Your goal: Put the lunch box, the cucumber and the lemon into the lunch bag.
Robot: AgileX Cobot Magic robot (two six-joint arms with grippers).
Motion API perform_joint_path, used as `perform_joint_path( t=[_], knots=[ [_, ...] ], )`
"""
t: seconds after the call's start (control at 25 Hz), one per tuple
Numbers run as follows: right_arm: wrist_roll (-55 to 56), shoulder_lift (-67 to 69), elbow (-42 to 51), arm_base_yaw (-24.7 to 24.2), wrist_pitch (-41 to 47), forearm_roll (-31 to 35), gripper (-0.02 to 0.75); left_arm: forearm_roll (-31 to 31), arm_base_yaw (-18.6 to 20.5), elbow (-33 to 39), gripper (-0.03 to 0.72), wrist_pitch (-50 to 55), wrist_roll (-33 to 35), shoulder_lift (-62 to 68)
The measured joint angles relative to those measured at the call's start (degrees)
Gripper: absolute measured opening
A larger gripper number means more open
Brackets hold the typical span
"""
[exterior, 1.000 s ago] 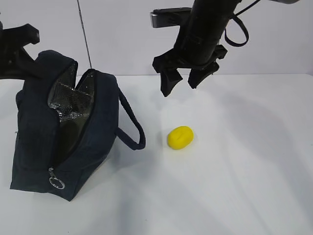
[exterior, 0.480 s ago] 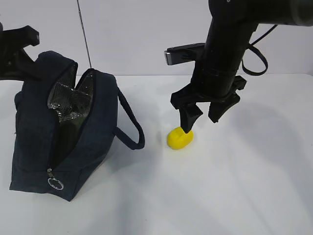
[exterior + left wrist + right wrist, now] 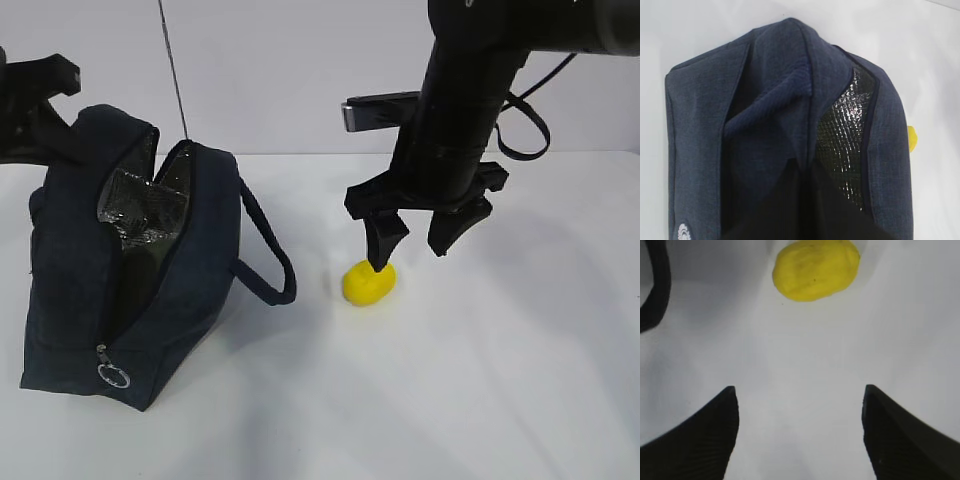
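The right gripper (image 3: pixel 412 250) hangs low over the white table (image 3: pixel 500 380) with its two fingers spread wide apart and nothing between them. The lemon (image 3: pixel 368 282) lies on the table just under and a little in front of the left finger tip; in the wrist view the lemon (image 3: pixel 816 270) sits ahead of the fingers, not between them. To the left stands the blue lunch bag (image 3: pixel 130 270), its top open and shiny inside. The left gripper is closed at the bag's back edge; what it pinches is hidden.

Ext cam front, slightly high, L wrist close on lunch bag (image 3: pixel 790 125), R wrist down at lemon (image 3: pixel 815 270)
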Motion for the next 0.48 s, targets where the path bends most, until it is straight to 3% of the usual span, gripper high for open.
perform_joint_path(
  t=[0.36,0.48],
  knots=[
    [44.2,0.0,1.1,0.0,-11.2,-7.7,0.579,0.0,0.0,0.0,-0.006,0.0,0.1,0.0],
    [52.2,0.5,1.1,0.0,-12.8,-7.3,0.579,-0.3,0.0,0.0,-0.006,0.0,0.1,0.0]
  ],
)
